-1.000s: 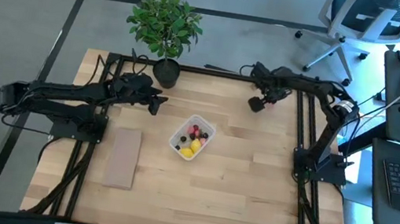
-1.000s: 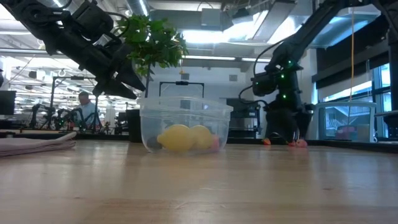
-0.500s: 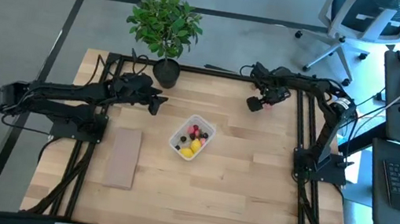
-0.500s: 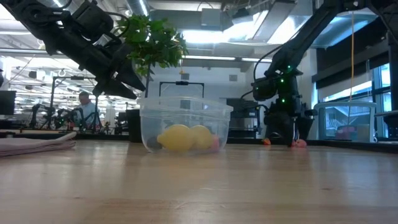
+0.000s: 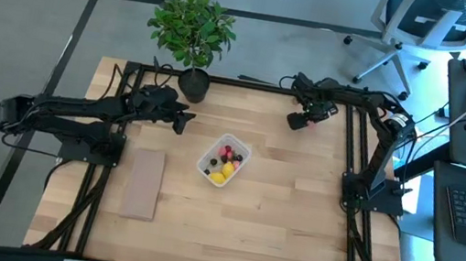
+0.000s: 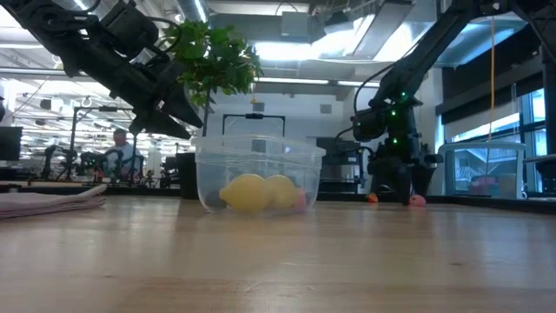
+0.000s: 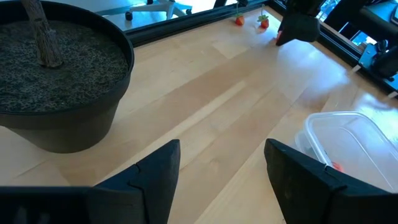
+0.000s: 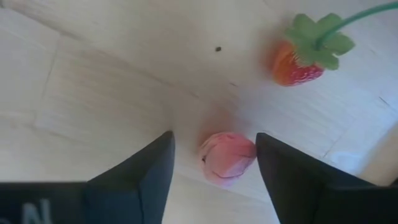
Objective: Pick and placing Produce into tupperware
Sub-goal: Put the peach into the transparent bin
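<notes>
Right gripper [image 8: 213,163] is at the far right part of the wooden surface [image 5: 278,202], fingers apart and straddling a pink produce piece [image 8: 227,157] that lies on the wood; no grip is made. Two red strawberries lie near it. Left gripper [image 7: 222,167] hangs beside the potted plant [image 5: 191,36], fingers apart and empty. The tupperware [image 5: 225,160] stands mid-surface, holding yellow, red and dark produce [image 5: 221,174]. A tan cloth [image 5: 144,183] lies to its left.

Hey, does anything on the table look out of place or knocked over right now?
Nothing is spilled or tipped. Three pieces of produce, a pink one and two strawberries, lie outside the tupperware at the far edge, near the open right gripper.
</notes>
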`<state>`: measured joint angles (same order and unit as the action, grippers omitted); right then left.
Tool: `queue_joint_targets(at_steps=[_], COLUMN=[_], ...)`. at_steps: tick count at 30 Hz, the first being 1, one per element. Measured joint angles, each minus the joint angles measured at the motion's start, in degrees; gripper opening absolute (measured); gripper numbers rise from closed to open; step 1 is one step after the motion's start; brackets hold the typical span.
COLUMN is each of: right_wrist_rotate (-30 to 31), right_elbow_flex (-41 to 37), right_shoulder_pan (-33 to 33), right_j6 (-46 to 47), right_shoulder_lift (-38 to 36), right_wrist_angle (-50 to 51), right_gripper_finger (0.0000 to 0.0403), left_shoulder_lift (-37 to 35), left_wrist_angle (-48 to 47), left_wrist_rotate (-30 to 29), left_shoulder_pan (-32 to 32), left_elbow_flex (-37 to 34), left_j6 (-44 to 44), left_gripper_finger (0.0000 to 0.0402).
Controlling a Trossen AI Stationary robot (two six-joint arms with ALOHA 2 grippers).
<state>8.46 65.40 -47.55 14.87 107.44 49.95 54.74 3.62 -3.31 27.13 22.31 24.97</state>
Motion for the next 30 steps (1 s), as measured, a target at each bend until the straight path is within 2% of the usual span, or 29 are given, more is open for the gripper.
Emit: queue_joint_targets(at_steps=[21, 25, 30], right_wrist_rotate=[1.1, -6.5, -18.5], right_elbow_flex=[-0.1, 0.0, 2.2], right_shoulder_pan=[0.1, 2.1, 8.0], right_j6=[-0.8, -3.3, -3.4], right_shoulder_lift=[0.2, 0.0, 0.2], right_wrist_angle=[1.2, 1.4, 1.2], right_gripper_finger=[0.0086, 0.0073, 0.0072], left_shoulder_lift=[0.0, 0.0, 0.0], left_wrist_angle=[-0.1, -0.1, -0.1], left_wrist_rotate=[0.0, 0.0, 0.0], left_shoulder_pan=[0.0, 0.0, 0.0], left_elbow_flex=[0.0, 0.0, 0.0], left_j6=[-0.1, -0.1, -0.1], left_gripper_finger=[0.0225, 0.0225, 0.0225])
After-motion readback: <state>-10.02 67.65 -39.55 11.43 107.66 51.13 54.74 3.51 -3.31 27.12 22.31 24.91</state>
